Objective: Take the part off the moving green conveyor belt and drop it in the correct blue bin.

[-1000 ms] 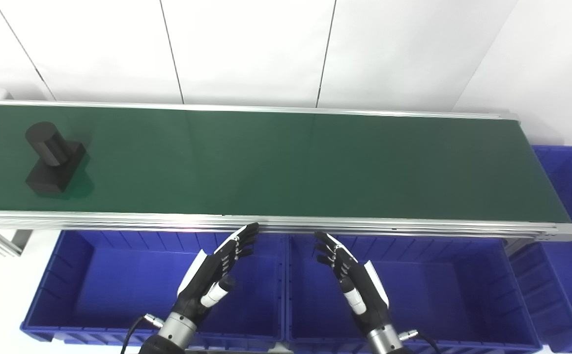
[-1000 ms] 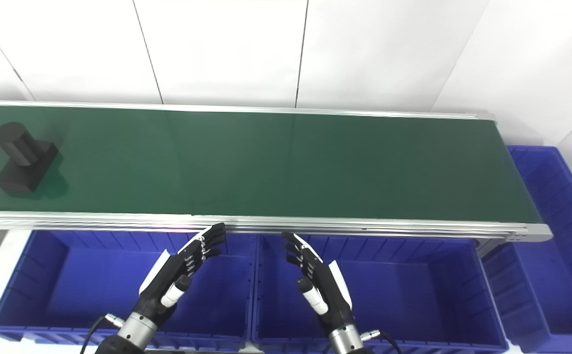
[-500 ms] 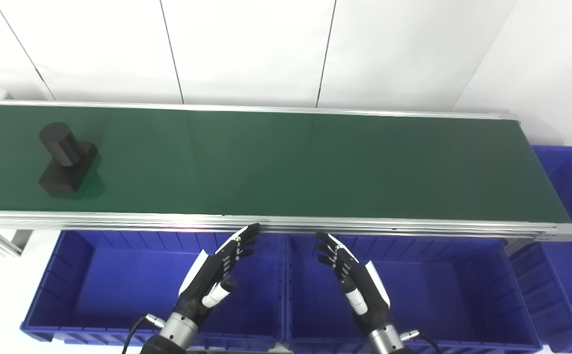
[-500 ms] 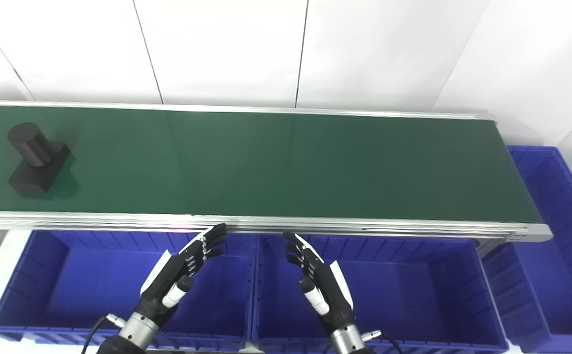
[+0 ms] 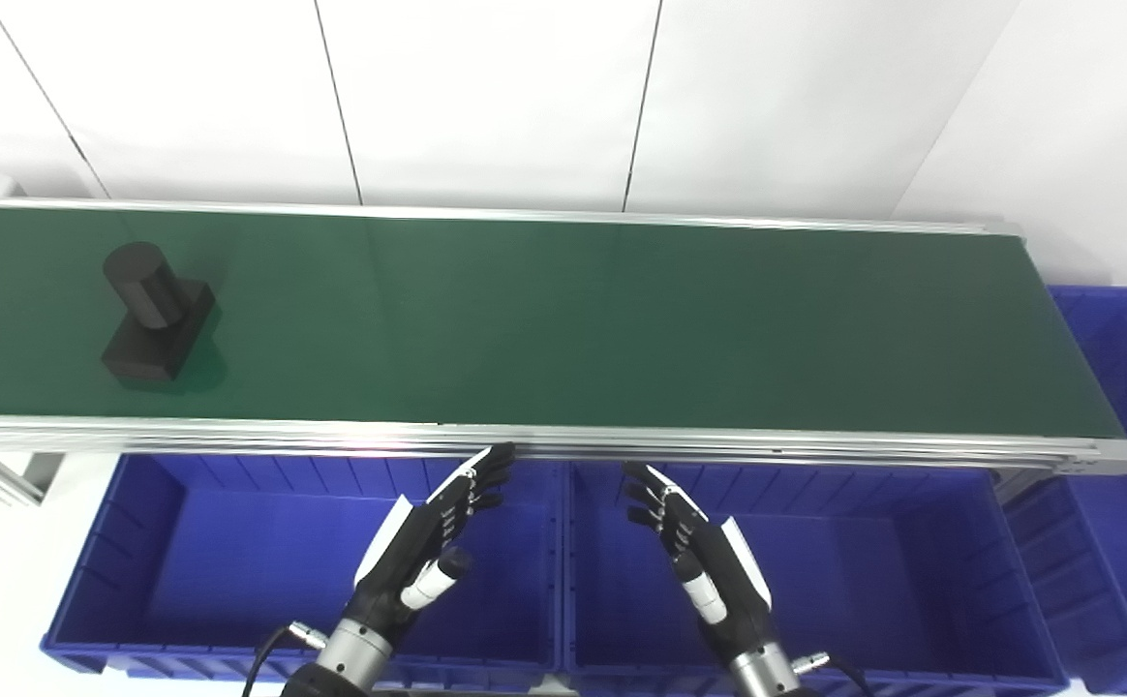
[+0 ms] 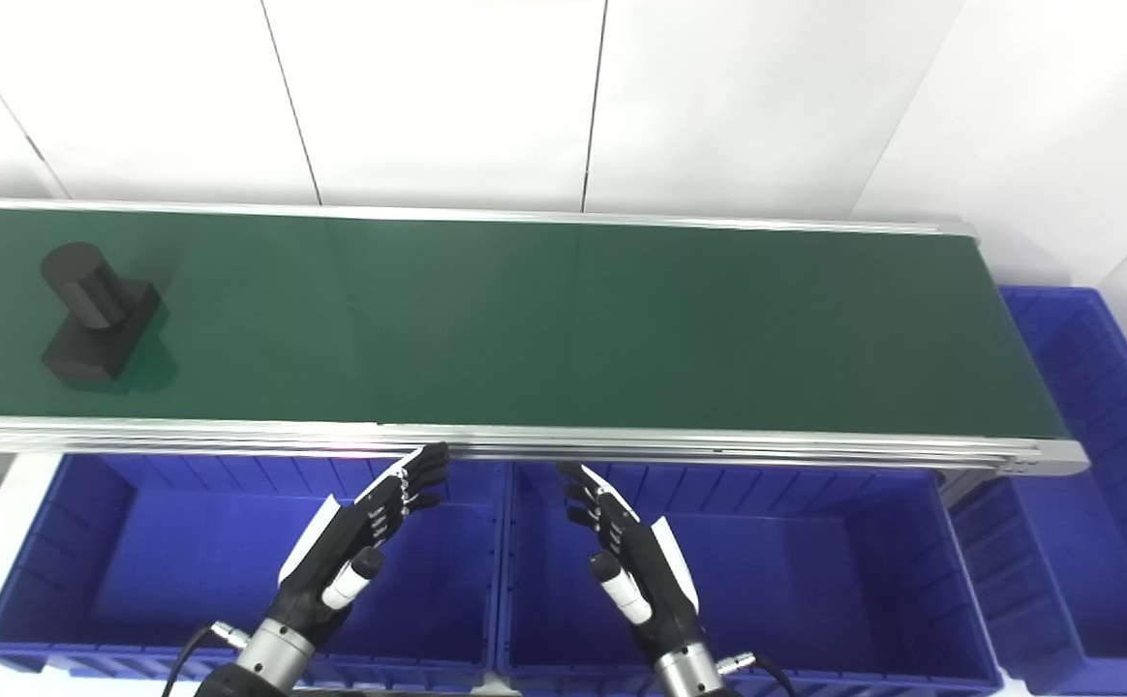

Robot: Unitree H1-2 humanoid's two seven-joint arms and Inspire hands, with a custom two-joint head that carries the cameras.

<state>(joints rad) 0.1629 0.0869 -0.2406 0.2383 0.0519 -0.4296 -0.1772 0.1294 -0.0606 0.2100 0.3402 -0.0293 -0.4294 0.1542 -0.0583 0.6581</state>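
Looking along the green conveyor belt [image 5: 563, 319], I see open room right of the part, bounded by silver rails at its near and far edges. My left hand [image 5: 423, 542] and right hand [image 5: 699, 547] hover just near of the near rail, both empty with fingers spread, palms facing each other. The black part [image 5: 152, 315] sits at the far-left stretch of belt, well apart from both hands: a block base with a cylinder rising from it, leaning far-left. Three blue bins show: left bin [image 5: 234, 571], middle bin [image 5: 873, 581], right bin [image 5: 1120, 407] past the belt's end. I see nothing inside any.
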